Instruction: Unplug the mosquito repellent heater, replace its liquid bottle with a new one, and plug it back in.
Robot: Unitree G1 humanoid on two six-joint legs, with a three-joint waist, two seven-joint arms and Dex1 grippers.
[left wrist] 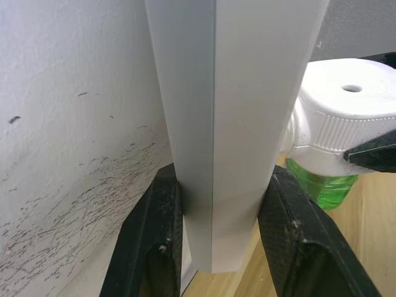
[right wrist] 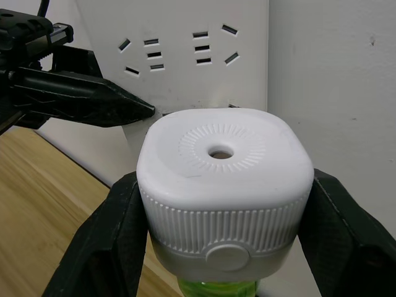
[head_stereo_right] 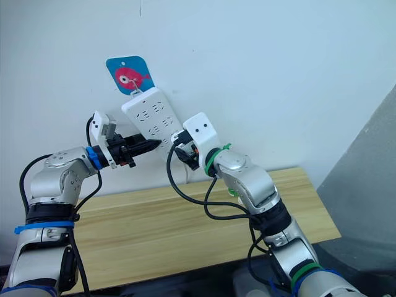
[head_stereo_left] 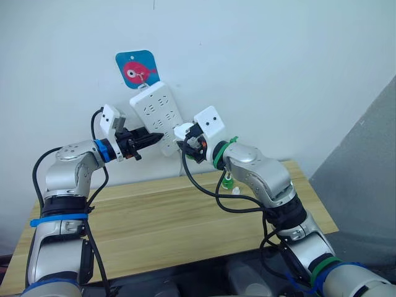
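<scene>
White wall [head_stereo_left: 278, 55] scuffed with dark marks near the bottom, blue fish sticker [head_stereo_left: 137, 71] stuck high on it, light wooden table [head_stereo_left: 161, 216] set against the wall, grey panel [head_stereo_left: 365, 179] at right

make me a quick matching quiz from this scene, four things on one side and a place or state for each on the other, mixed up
Things:
1. heater
2. power strip
3. fish sticker
4. table

Places or states:
A. on the wall above the strip
B. held in the right gripper
C. below both arms
D. clamped at its lower end by the left gripper

Pairs: 1-B, 2-D, 3-A, 4-C
</scene>
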